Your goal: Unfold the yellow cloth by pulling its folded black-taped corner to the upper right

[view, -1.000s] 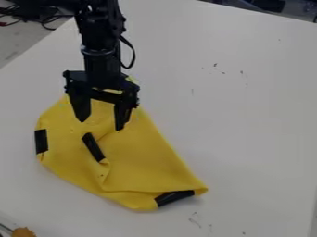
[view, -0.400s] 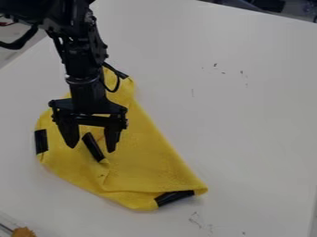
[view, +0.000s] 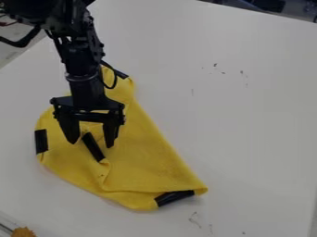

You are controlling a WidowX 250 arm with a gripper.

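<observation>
Yellow cloth (view: 145,162) lies on left half of tabletop (view: 248,120), crumpled, irregular outline, narrowing to a folded tip at lower right. Black strips at left edge, bottom edge, top corner; another black strip (view: 93,147) slants near its middle, by a crease. Tool (view: 91,144) over the cloth, fingers spread, either side of that strip's upper end; contact unclear. Arm and tool hide part of the cloth's upper left. Orange-brown item (view: 23,232) cut off at bottom left, unidentifiable. Dark marks on tabletop.
</observation>
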